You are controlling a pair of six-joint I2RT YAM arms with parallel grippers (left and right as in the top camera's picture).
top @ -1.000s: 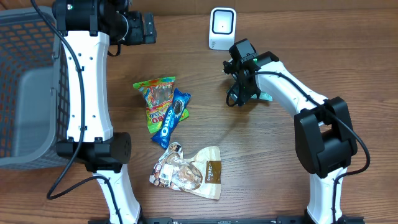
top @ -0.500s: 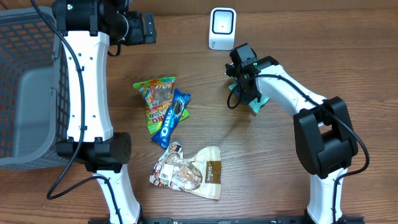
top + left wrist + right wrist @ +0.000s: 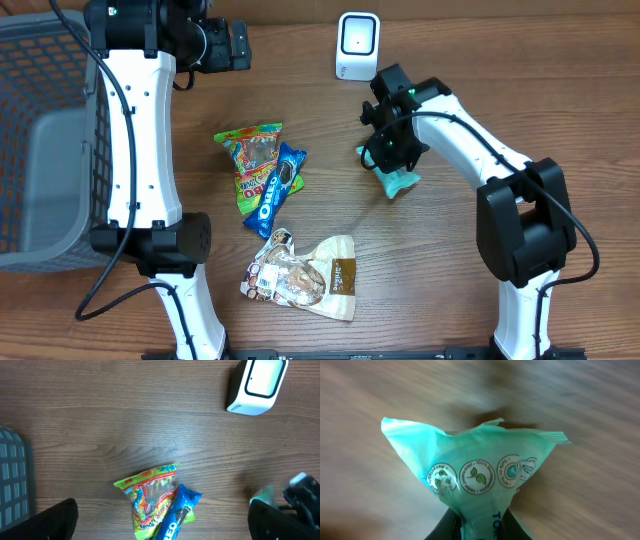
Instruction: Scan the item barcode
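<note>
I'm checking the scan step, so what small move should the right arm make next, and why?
Probably lower the crinkled teal plastic packet to the table and let go of it. The right pincer is pinched on the packet's middle, the scanner stands apart from it, and no barcode shows in the wrist view.

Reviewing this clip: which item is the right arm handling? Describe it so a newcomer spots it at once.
Find the white barcode scanner at the far edge of the wooden table. Just in front of it, the right gripper pinches a small teal plastic packet. It is the only teal item, well apart from the brightly printed snack bags.
</note>
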